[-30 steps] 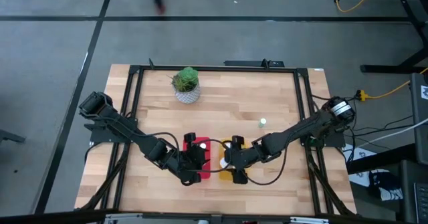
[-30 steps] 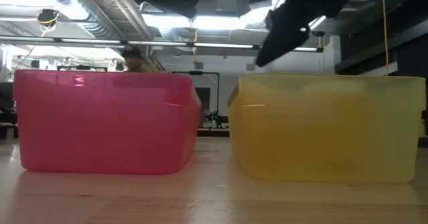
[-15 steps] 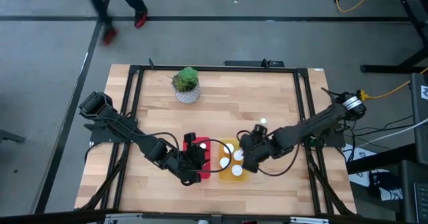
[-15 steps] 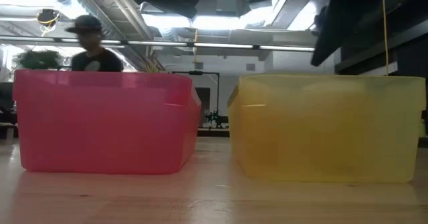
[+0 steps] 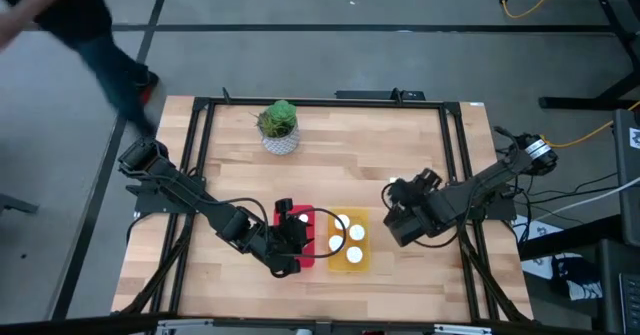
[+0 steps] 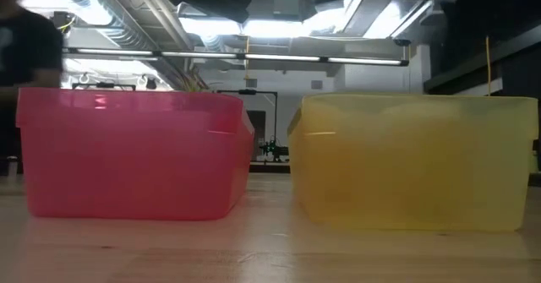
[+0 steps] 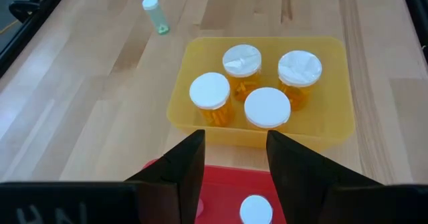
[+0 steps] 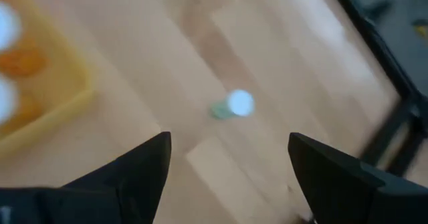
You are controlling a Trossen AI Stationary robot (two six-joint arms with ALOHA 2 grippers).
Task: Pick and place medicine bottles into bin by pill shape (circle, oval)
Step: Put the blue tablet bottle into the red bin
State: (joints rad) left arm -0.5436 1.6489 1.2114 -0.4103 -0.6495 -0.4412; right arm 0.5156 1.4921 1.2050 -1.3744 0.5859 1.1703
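The yellow bin (image 7: 334, 127) holds several orange medicine bottles with white caps (image 7: 267, 108); it also shows in the high view (image 5: 347, 263). The red bin (image 5: 283, 215) beside it holds a white-capped bottle (image 7: 255, 209). A small greenish bottle with a white cap (image 8: 234, 105) stands upright on the bare wood, and also shows in the high view (image 5: 392, 184) and the left wrist view (image 7: 155, 15). My left gripper (image 7: 231, 167) is open and empty over the red bin (image 5: 296, 237). My right gripper (image 8: 231, 167) is open and empty above the table right of the yellow bin (image 5: 398, 215), the small bottle ahead of it.
A potted green plant (image 5: 279, 127) stands at the far left of the table. A dark frame (image 5: 455, 165) runs around the tabletop. A person (image 5: 90, 35) walks on the floor beyond the far left corner. In the low view the red bin (image 6: 135, 152) and the yellow bin (image 6: 414, 160) stand side by side.
My right gripper has drawn back from over the yellow bin toward the table's right edge and a little toward the far edge, nearer the small standing bottle, uncovering the white caps in the bin. It has moved right in the low view. The person has walked left past the table.
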